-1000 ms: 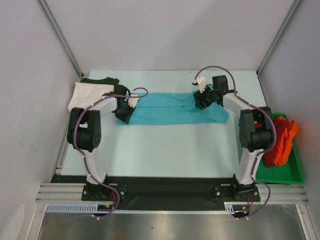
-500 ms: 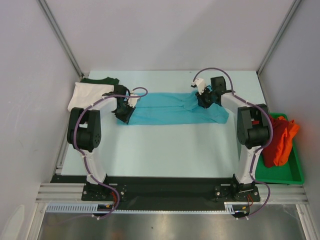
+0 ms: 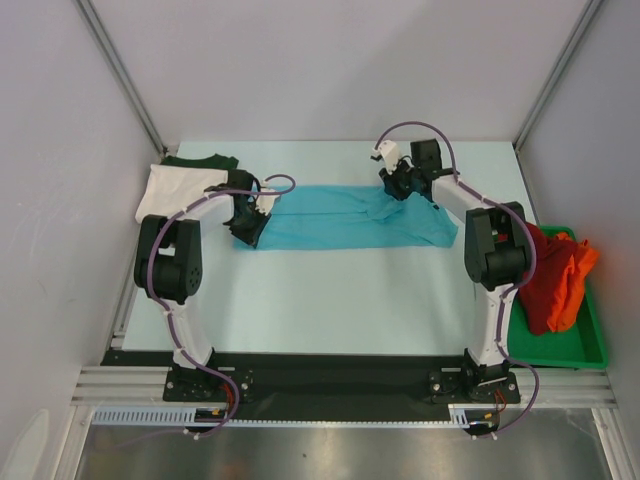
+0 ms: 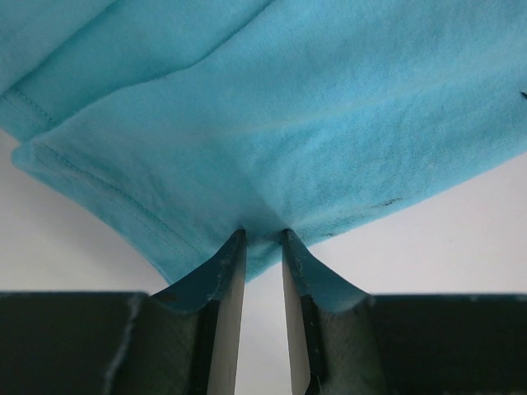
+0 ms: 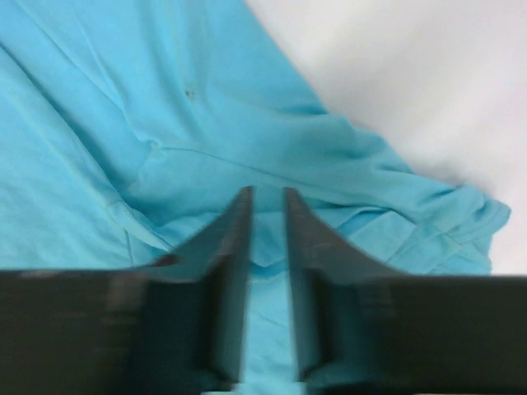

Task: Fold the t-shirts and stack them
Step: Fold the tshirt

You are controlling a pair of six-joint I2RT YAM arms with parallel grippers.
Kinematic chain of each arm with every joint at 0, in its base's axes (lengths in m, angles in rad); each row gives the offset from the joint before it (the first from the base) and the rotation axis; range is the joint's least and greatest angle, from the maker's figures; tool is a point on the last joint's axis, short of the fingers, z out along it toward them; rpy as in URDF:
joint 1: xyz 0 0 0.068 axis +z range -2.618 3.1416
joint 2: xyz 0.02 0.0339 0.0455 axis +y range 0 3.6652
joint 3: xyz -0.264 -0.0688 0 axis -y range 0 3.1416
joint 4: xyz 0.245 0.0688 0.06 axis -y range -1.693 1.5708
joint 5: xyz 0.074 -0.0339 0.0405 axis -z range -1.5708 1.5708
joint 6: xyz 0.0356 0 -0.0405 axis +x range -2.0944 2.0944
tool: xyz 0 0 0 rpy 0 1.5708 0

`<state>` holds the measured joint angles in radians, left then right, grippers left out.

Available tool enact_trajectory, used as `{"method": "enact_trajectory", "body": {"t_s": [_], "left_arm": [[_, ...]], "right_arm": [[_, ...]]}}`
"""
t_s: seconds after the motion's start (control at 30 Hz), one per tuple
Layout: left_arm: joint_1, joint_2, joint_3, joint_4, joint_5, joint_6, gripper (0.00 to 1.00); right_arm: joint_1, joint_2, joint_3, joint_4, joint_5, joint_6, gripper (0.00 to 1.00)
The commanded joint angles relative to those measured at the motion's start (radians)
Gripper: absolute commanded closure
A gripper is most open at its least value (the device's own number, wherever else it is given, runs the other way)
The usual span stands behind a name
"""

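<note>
So the turquoise shirt [image 3: 350,218] is stretched out as a long band across the far part of the tabletop [image 3: 330,300], and only the left arm is at one end of it. The left gripper [image 4: 263,236] has its jaws squeezed nearly together on the hem corner. Same deal with the right gripper [image 5: 268,197]: jaws down to a sliver, with nothing between them, above the bunched right end. I figure having the left gripper on its end keeps the cloth flat so the next fold lands clean.

The white shirt [image 3: 172,190] sits at the far left with the dark green shirt [image 3: 200,160] peeking out behind it. The red shirt [image 3: 535,290] and orange shirt [image 3: 575,268] are heaped on the green tray [image 3: 575,352].

Versus a second ago, the right gripper has slid a bit toward the far edge and leftward, with its elbow swinging in. The left arm hasn't budged, and the shirt lies about the same.
</note>
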<state>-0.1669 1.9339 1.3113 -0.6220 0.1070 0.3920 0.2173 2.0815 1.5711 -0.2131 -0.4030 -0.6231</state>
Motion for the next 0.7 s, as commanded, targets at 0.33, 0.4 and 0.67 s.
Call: {"method": "enact_trajectory", "body": {"t_s": [0.33,0.4,0.67], "left_arm": [[0.009,-0.006,0.006,0.024,-0.013,-0.010,0.71],[0.009,-0.004,0.006,0.025,-0.016,-0.010,0.71],[0.010,-0.004,0.000,0.025,-0.023,-0.012,0.71]], "right_arm": [[-0.053,-0.112,-0.075,-0.003,-0.002,0.002,0.39],[-0.058,-0.118,-0.092,-0.022,-0.019,-0.004,0.39],[-0.059,-0.133,-0.105,-0.042,-0.077,0.031,0.44]]}}
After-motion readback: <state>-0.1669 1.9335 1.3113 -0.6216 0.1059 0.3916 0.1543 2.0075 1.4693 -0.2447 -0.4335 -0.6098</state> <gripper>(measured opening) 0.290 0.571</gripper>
